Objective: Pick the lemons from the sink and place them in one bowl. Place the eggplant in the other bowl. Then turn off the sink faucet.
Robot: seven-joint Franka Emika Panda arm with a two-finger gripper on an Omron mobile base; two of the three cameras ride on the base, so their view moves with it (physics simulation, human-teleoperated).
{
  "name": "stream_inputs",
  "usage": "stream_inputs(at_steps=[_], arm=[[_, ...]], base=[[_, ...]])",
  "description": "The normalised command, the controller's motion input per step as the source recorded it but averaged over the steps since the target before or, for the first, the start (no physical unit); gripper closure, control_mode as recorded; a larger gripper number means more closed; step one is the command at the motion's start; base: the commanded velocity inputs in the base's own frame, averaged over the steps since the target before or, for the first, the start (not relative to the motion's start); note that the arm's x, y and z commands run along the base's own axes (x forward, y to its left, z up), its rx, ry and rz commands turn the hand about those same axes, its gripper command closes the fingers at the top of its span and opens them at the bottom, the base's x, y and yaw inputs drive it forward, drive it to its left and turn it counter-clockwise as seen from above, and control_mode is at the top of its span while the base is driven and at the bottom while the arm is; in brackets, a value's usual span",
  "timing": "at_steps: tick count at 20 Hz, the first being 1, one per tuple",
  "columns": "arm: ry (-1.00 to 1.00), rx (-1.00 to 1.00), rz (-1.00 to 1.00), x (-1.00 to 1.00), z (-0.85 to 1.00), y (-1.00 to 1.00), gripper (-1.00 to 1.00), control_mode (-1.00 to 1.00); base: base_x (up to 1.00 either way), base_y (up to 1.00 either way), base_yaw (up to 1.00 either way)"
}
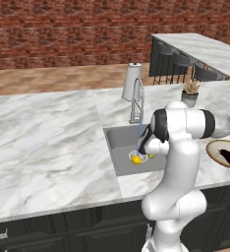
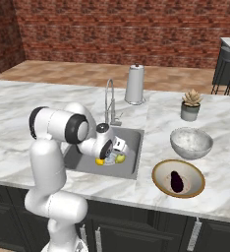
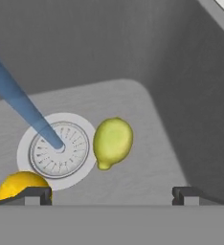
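Two lemons lie on the floor of the sink (image 3: 133, 57) beside the drain ring. The greenish lemon (image 3: 113, 142) is just right of the drain. The bright yellow lemon (image 3: 19, 185) lies partly behind my left fingertip (image 3: 36, 194). My gripper (image 3: 111, 195) hangs open low over them with nothing between its fingers; in the right base view the gripper (image 2: 111, 151) is down inside the basin. A blue stream of water runs from the sink faucet (image 2: 108, 101) into the drain. The eggplant (image 2: 176, 181) lies in the shallow tan bowl (image 2: 159, 170). The deep grey-white bowl (image 2: 191, 142) stands behind it.
A pale tapered cylinder (image 2: 135, 83) stands behind the faucet, and a small potted plant (image 2: 190, 106) behind the bowls. Steep sink walls (image 3: 195, 110) close in at the hand view's right. Dark bar stools (image 1: 181, 61) stand at the far counter.
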Motion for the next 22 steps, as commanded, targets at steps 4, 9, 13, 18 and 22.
stream_inputs(at_steps=[4, 9, 13, 18, 22], arm=[[0.0, 0.0, 0.0, 0.31, -0.16, 0.0, -1.0, -1.0], [0.02, 0.0, 0.0, 0.12, -0.19, -0.11, -1.0, -1.0], [0.06, 0.01, 0.0, 0.01, -0.17, -0.09, -1.0, -1.0], [0.01, 0.01, 0.0, 0.14, -0.26, -0.06, -1.0, -1.0], [0.0, 0.0, 0.0, 0.21, -0.23, -0.01, -1.0, -1.0]], base=[[0.0, 0.0, 0.0], [0.0, 0.0, 0.0], [0.0, 0.0, 0.0], [0.0, 0.0, 0.0], [0.0, 0.0, 0.0]])
